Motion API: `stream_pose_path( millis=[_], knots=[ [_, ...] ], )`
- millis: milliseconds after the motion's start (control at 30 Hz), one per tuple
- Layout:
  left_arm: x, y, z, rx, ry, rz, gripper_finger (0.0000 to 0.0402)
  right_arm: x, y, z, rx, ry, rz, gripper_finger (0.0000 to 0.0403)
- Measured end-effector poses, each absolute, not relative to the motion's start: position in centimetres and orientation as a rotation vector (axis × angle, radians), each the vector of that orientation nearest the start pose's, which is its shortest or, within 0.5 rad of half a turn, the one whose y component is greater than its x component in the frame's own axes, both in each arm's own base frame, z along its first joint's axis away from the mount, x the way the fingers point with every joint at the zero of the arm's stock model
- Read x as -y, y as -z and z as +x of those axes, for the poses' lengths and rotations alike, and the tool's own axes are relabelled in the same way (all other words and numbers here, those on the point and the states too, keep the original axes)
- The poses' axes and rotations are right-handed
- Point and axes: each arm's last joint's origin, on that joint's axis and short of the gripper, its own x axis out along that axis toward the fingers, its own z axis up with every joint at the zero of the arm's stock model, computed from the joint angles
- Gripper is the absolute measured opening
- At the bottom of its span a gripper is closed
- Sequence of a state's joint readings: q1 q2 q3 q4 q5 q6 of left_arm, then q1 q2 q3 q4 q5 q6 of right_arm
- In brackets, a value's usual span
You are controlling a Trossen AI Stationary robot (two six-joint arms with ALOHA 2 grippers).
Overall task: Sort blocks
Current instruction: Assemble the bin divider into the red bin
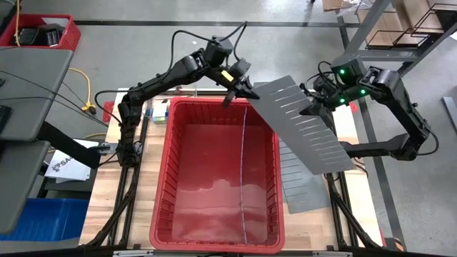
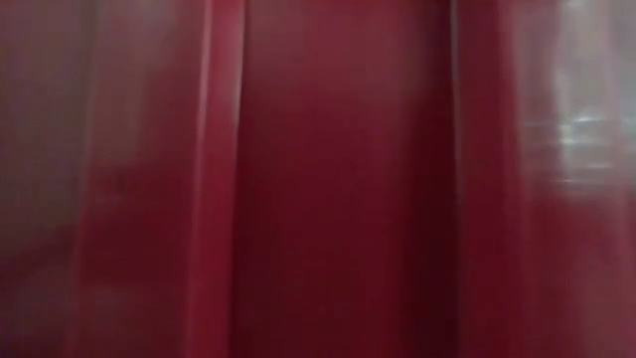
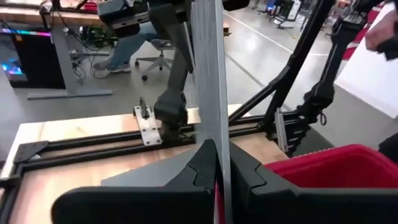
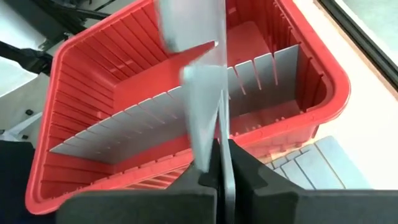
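Note:
No blocks show in any view. A large red bin (image 1: 214,178) fills the table's middle, and its wall covers the whole low view (image 2: 318,179). A grey slotted divider sheet (image 1: 303,121) hangs slanted over the bin's far right corner. My left gripper (image 1: 245,91) is shut on the sheet's far left end, and my right gripper (image 1: 313,106) is shut on its right long edge. Each wrist view shows the sheet (image 3: 211,74) edge-on between the fingers (image 4: 208,93). My left gripper pinches the sheet's far left end (image 3: 215,140) between its two fingers, coming from the table's left and slanting slightly down. The sheet is lifted clear above the bin's rim. My right gripper pinches the sheet's right long edge (image 4: 219,134) near its far end, between its two fingers, slanting down from the table's right. The sheet stands clear of the bin below.
A long grey divider (image 1: 243,171) stands upright along the bin's middle (image 4: 155,124). A second slotted sheet (image 1: 303,187) lies flat on the table right of the bin. A blue box (image 1: 43,214) is at the near left, and a person sits beyond the table (image 3: 127,50).

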State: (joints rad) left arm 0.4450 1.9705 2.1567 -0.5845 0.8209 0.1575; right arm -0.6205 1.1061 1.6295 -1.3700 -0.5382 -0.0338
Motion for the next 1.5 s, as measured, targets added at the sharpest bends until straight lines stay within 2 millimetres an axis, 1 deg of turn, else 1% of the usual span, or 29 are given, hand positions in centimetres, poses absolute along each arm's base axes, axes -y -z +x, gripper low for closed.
stream_pose_path(
  millis=[67,133,267,367,467,533,633,767,867,967,1033,1133,1233,1400,1500],
  knots=[
    [-16.8,-42.1,39.5,-0.297,0.391,-0.098,0.0004,7.3,-44.5,12.7,-0.703,0.075,0.435,0.0005],
    [-16.9,-42.4,38.7,-0.316,0.385,-0.098,0.0003,7.3,-44.7,12.8,-0.678,0.083,0.439,0.0021],
    [-17.8,-43.5,35.9,-0.366,0.330,-0.100,0.0002,7.1,-45.6,12.4,-0.594,0.112,0.404,0.0081],
    [-18.2,-44.4,33.7,-0.389,0.293,-0.092,0.0002,7.1,-45.9,12.1,-0.568,0.169,0.359,0.0130],
    [-18.4,-45.3,31.8,-0.401,0.254,-0.059,0.0001,6.8,-45.8,11.4,-0.595,0.224,0.322,0.0167],
    [-18.5,-46.0,30.5,-0.404,0.218,-0.027,0.0001,6.5,-45.6,10.7,-0.638,0.254,0.302,0.0181],
    [-18.6,-46.9,28.7,-0.416,0.160,0.018,0.0001,5.9,-45.1,9.7,-0.708,0.284,0.307,0.0187],
    [-18.8,-47.4,27.0,-0.447,0.100,0.017,0.0001,4.9,-44.6,8.4,-0.785,0.293,0.360,0.0188],
    [-18.7,-47.4,26.1,-0.479,0.090,0.013,0.0001,4.6,-44.2,7.6,-0.858,0.329,0.334,0.0188],
    [-18.6,-47.2,25.6,-0.510,0.094,0.013,0.0001,4.6,-44.3,7.2,-0.854,0.404,0.287,0.0188],
    [-18.6,-47.0,25.5,-0.530,0.098,0.005,0.0000,4.8,-44.2,7.2,-0.883,0.461,0.237,0.0188],
    [-18.5,-46.9,25.3,-0.547,0.103,-0.011,0.0000,5.1,-43.8,7.3,-0.920,0.510,0.216,0.0188],
    [-18.3,-47.1,25.1,-0.545,0.102,-0.006,0.0000,5.7,-42.8,8.0,-0.975,0.494,0.215,0.0188],
    [-17.5,-48.1,24.1,-0.515,0.097,0.024,0.0000,7.0,-39.7,9.9,-1.132,0.427,0.228,0.0188],
    [-17.1,-48.6,23.5,-0.503,0.093,0.030,0.0000,7.8,-37.7,10.8,-1.211,0.413,0.190,0.0188]
  ],
)
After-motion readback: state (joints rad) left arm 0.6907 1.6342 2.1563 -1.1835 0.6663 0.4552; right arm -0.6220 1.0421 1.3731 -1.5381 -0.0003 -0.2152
